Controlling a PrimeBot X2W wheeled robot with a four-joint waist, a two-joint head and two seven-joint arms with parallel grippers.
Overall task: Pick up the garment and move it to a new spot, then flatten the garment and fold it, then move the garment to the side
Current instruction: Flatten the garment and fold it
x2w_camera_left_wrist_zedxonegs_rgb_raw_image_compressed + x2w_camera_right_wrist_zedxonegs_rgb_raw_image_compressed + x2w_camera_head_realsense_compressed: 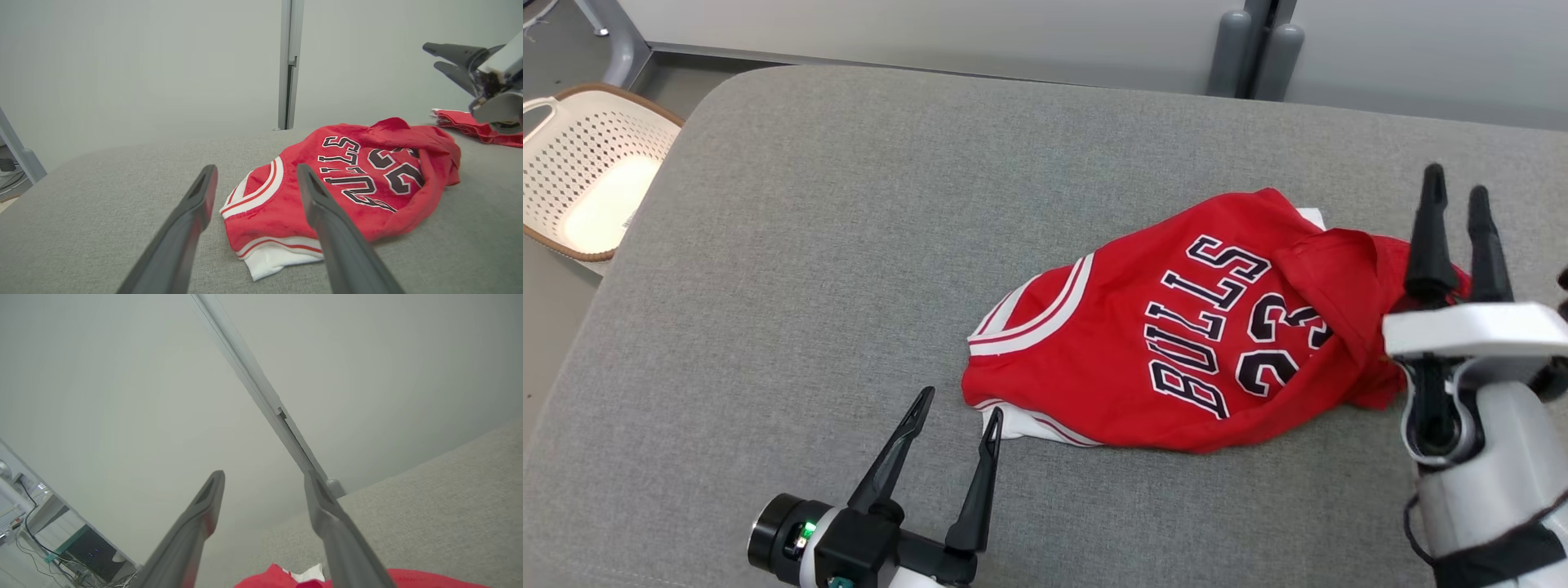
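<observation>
The garment (1176,343) is a red jersey with white trim and dark "BULLS 23" lettering. It lies crumpled on the grey padded table (849,245), right of centre, with its right part bunched up. My left gripper (958,408) stands open just in front of the jersey's lower-left corner, nothing between its fingers. In the left wrist view the garment (347,183) lies just beyond the open left gripper (257,169). My right gripper (1455,186) is open and raised over the jersey's right edge, holding nothing. In the right wrist view the right gripper (264,475) stands apart above red cloth (278,580).
A cream perforated basket (588,171) sits on the floor off the table's left edge. A grey wall with a vertical post (1250,49) runs behind the table. Another piece of red cloth (470,122) lies further right, behind the right gripper (431,56).
</observation>
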